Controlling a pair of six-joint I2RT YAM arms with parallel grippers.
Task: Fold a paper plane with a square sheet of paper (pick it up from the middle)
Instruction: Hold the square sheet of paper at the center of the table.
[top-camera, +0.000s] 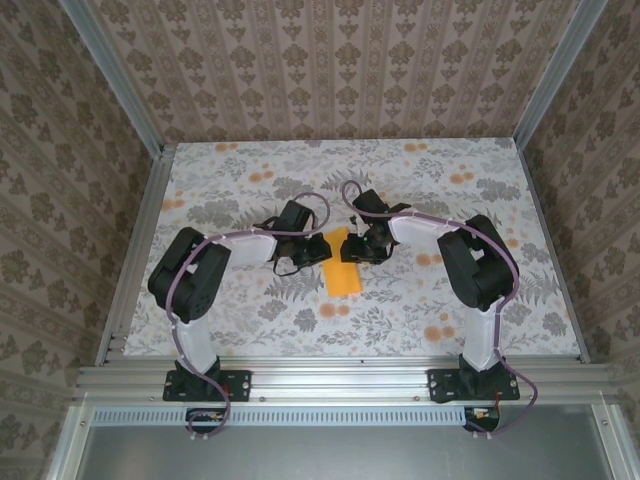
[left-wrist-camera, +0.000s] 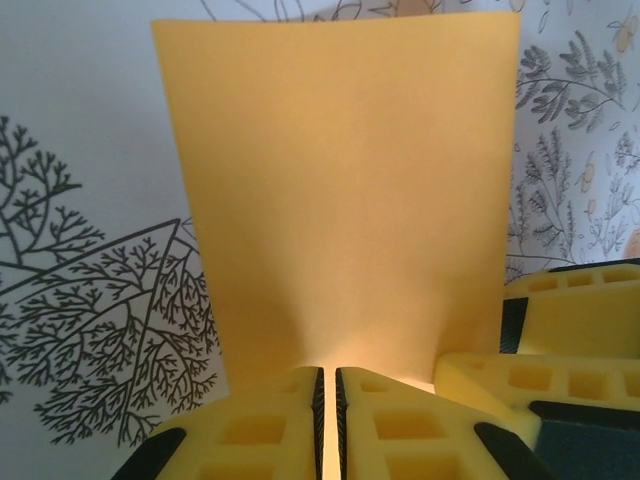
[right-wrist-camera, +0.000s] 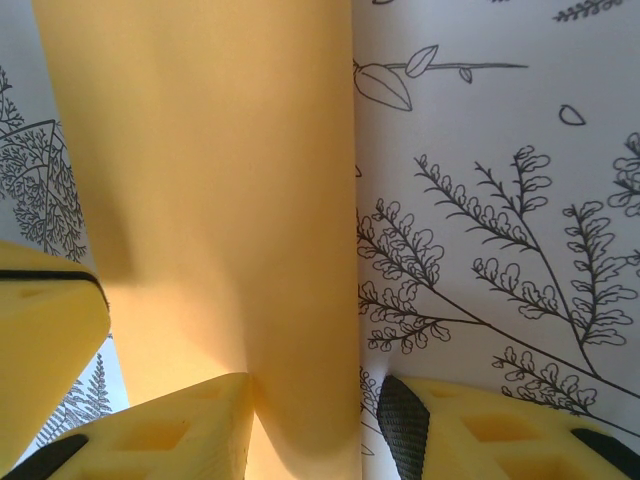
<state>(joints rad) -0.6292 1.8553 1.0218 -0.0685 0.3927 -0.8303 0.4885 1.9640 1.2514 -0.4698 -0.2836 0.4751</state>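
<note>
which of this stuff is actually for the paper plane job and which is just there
For the job:
- paper
- left gripper, pinching the paper's edge
- right gripper, open, fingers either side of the paper

Just there:
- floral table cover
- wallpapered walls
- metal frame

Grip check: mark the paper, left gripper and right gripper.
paper (top-camera: 345, 278): top view, its bare near half.
left gripper (left-wrist-camera: 329, 420): left wrist view, seam between its fingertips.
right gripper (right-wrist-camera: 315, 430): right wrist view, midway between its fingertips.
</note>
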